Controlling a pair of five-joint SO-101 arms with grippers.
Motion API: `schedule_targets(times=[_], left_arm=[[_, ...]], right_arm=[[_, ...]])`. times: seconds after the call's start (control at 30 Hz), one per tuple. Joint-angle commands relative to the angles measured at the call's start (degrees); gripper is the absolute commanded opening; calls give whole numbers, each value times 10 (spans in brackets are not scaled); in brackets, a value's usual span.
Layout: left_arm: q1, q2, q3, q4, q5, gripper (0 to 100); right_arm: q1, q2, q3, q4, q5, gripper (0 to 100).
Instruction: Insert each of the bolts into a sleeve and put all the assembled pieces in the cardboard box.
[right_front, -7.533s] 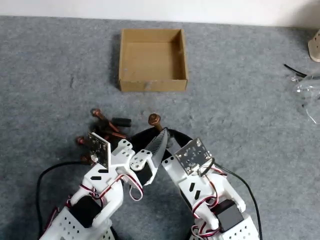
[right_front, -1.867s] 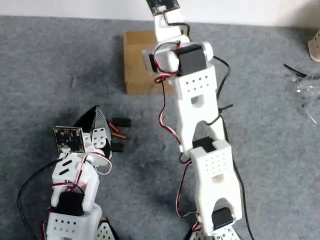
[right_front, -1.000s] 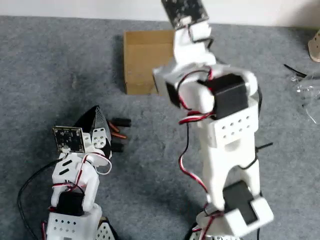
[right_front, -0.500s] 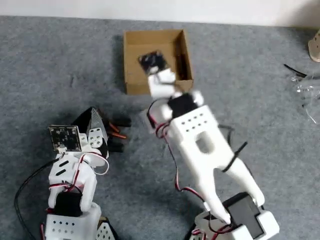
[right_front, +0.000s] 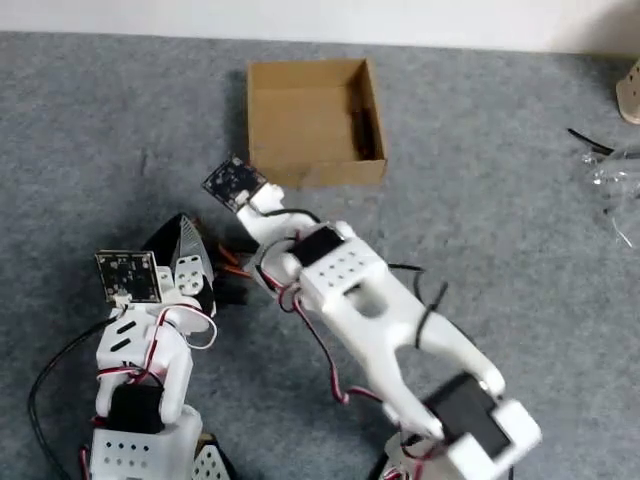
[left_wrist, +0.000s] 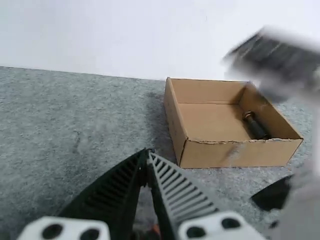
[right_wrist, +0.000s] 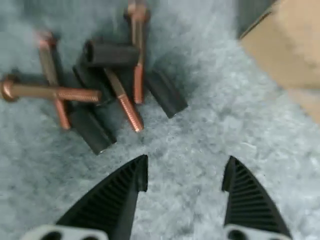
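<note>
The cardboard box (right_front: 300, 120) stands at the back of the grey carpet, and one bolt in its sleeve (right_front: 366, 125) lies along the box's right wall, also seen as the assembled piece (left_wrist: 255, 126). A pile of copper bolts (right_wrist: 125, 107) and black sleeves (right_wrist: 109, 54) lies on the carpet in front of the box, partly hidden in the high view, where loose bolts and sleeves (right_front: 232, 262) show between the arms. My right gripper (right_wrist: 186, 172) hovers open just above the pile with nothing in it. My left gripper (left_wrist: 148, 156) is shut and empty, left of the pile, pointing toward the box (left_wrist: 225, 125).
The right arm (right_front: 350, 290) stretches diagonally from the front right across the middle of the carpet. Clear plastic pieces and a black cable (right_front: 608, 170) lie at the right edge, with a beige object (right_front: 630, 90) behind them.
The right arm has swung back from over the box and come down to the pile. An assembled piece now lies in the box. The left arm has moved to the left.
</note>
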Motion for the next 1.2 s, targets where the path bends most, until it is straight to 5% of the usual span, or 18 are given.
schedule_targets(times=[0.0, 0.37, 1.17], left_arm=[[-5, 2, -32, 3, 3, 9], [-24, 2, -38, 4, 5, 10], [-29, 2, -37, 4, 5, 11]], right_arm=[[-8, 75, -76, -7, 19, 199], [-20, 233, -277, 60, 25, 199], [-33, 343, -297, 31, 94, 197]])
